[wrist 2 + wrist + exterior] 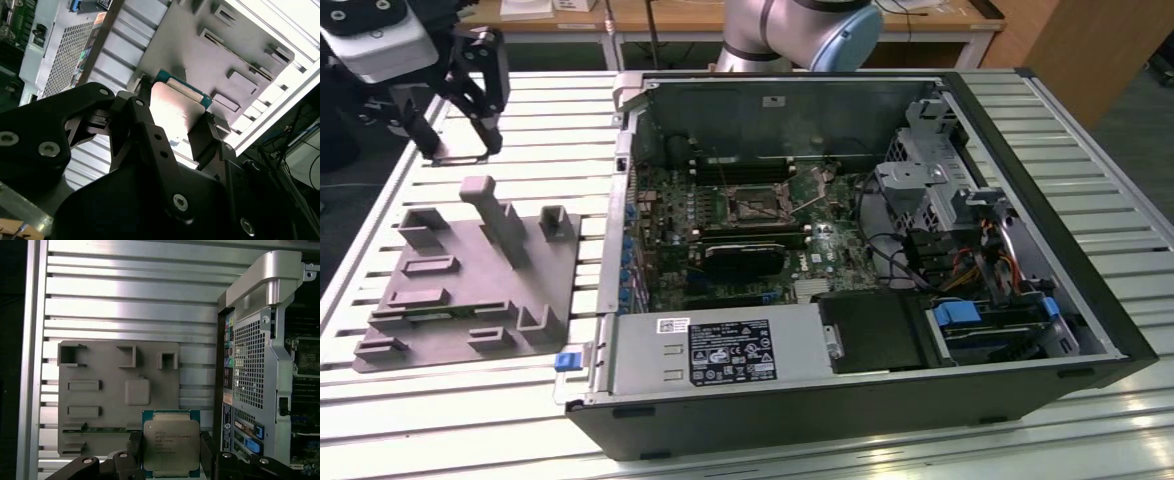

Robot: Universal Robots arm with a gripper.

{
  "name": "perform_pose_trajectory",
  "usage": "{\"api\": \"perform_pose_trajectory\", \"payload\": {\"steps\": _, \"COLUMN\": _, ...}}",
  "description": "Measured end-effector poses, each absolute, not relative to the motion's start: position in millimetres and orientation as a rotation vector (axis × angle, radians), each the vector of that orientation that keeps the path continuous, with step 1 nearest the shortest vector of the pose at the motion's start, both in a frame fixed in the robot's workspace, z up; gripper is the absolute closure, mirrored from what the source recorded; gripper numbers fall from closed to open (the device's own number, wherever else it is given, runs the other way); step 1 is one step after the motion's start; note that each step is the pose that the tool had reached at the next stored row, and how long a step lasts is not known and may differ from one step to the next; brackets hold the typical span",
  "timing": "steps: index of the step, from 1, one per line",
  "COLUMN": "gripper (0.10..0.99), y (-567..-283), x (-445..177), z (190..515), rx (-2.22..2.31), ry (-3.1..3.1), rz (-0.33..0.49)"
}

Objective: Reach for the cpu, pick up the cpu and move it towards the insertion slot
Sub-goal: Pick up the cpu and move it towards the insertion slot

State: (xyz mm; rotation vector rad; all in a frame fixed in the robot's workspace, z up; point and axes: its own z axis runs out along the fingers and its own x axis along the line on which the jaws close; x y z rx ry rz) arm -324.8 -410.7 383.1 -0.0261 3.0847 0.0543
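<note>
Gripper (170,460) closed on the cpu (171,444), one finger on each of two opposite edges; both wrist views show the chip pinched between the pads, metal lid facing the first wrist camera. Chip is lifted clear of the grey tray (100,375), which lies on the slatted table (125,305) below. In the exterior view my gripper (454,125) hangs above the table's far corner on that view's left, beyond the tray (467,290) and well apart from the open computer case (854,250).

Slot (757,205) sits on the motherboard inside the case, framed by its silver bracket, apparently empty.

Risks as I judge them:
- Grip is on thin edges only. A jolt or fast swing could let the chip rotate or slip out and drop onto the slats.
- Case wall (250,365) stands between me and the slot. A low path would clip the wall's rim.
- Any tilt of the chip in the pads would carry through as misalignment at the socket; I cannot confirm squareness from these views.
</note>
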Motion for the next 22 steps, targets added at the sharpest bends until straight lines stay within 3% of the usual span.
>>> {"api": "perform_pose_trajectory", "payload": {"steps": 22, "gripper": 0.541, "y": -411, "x": -265, "z": 383, "rx": -0.026, "ry": 3.085, "rz": 0.054}}
